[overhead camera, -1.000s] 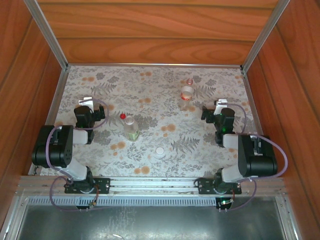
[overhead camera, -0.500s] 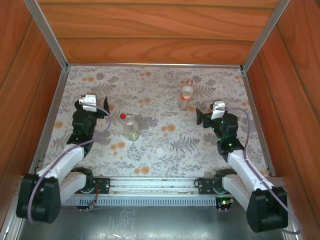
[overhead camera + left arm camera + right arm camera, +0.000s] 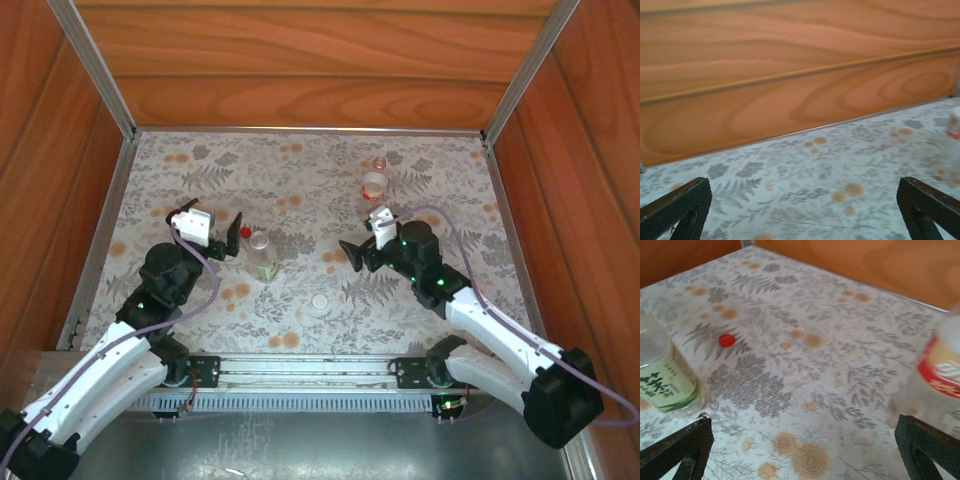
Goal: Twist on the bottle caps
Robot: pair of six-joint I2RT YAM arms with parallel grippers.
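Left gripper (image 3: 210, 230) and right gripper (image 3: 360, 238) gape wide, both empty. Red cap (image 3: 245, 232) lies just beside the left gripper's right-hand finger, next to the upright green-label bottle (image 3: 262, 256); left arm is nearer.

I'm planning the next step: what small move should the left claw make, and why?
Probably lower the left claw over the red cap: its jaws stand open and empty, and the cap lies loose on the table beside the green-label bottle.
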